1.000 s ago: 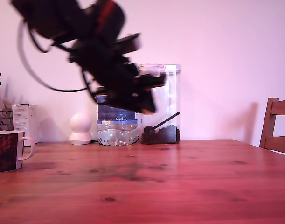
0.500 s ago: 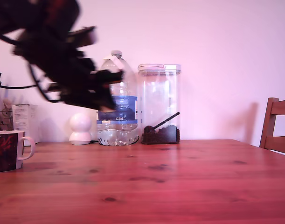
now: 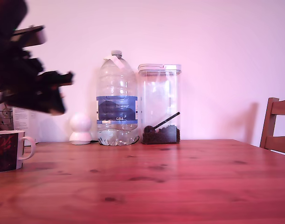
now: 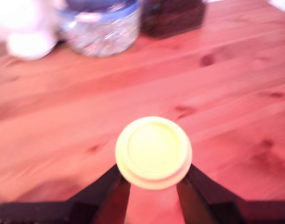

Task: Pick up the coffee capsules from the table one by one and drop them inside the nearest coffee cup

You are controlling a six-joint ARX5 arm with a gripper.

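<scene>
In the wrist view, the black gripper [image 4: 153, 184] clamps a small pale-yellow plastic coffee capsule [image 4: 153, 152] between its two fingers [image 4: 115, 189], flat round face toward the camera, above the reddish-brown wooden table [image 4: 235, 102]. In the exterior view the arm is a dark blur at the upper left of the frame, above the dark, white-handled coffee cup [image 3: 9, 150] at the left edge. A clear plastic water bottle [image 3: 117, 100] and a tall clear canister [image 3: 160, 103] stand mid-frame.

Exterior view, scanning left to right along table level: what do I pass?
coffee cup → white round-headed object → water bottle → clear canister → chair
</scene>
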